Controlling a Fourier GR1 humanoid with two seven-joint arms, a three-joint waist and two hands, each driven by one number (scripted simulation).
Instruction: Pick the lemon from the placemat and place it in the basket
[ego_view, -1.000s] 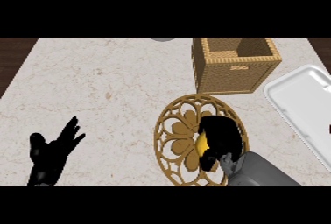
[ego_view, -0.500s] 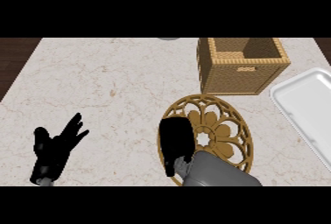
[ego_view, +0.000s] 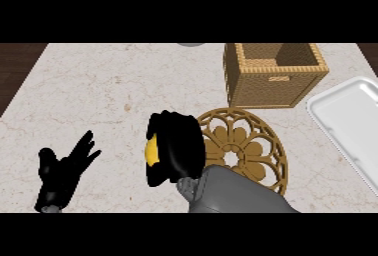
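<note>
The round golden placemat (ego_view: 244, 150), an openwork disc with a flower pattern, lies on the pale marble counter (ego_view: 111, 90) and serves as the anchor for everything else. At its left edge the right hand (ego_view: 176, 147) is curled, with its black fingers wrapped around the lemon (ego_view: 152, 151). Only a yellow sliver of the fruit shows on the side of the hand away from the mat. The lemon sits just past the mat's left rim, over bare marble, enclosed by the hand; whether it touches the counter cannot be told. The grey forearm (ego_view: 236, 195) runs from the hand toward the lower edge, covering the mat's lower left part. Directly beyond the mat's far rim stands the woven basket (ego_view: 275, 75), square and open-topped, almost touching the mat. To the right of the mat lies a white tray (ego_view: 347, 120), cut off by the view's right edge. Well to the left of the mat, the left hand (ego_view: 63, 172) rests open on the counter with its fingers spread and pointing up and away, holding nothing.
</note>
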